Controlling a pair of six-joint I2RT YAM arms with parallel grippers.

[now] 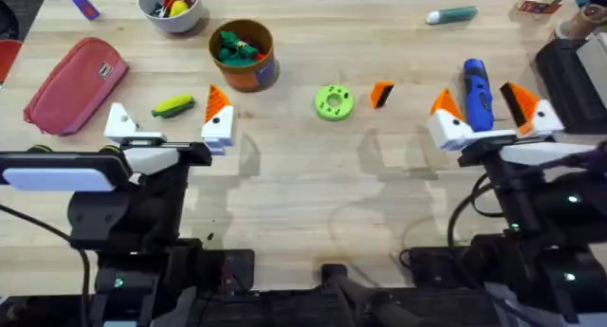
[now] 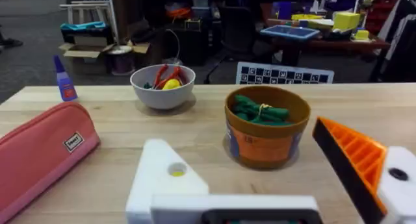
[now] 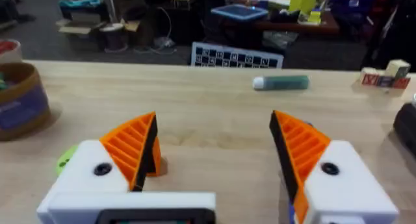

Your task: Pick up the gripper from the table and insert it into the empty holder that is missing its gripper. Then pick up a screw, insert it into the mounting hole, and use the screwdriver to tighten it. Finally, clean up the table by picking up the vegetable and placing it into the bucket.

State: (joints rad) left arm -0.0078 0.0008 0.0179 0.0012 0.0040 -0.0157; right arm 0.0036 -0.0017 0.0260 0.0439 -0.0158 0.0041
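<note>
At the overhead frame's top edge, the white bowl (image 1: 171,9) is cut off, its contents too small to identify. Right of center, the screwdriver's (image 1: 477,95) lower end is hidden behind the right gripper (image 1: 493,114). In the left wrist view, the pink pouch (image 2: 39,152) runs off the left edge. A blurred black shape (image 3: 406,123) is cropped at the right wrist view's right edge.

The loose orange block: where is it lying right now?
In the overhead view the orange block lies on the table right of centre, just right of the green disc and left of the screwdriver.
</note>
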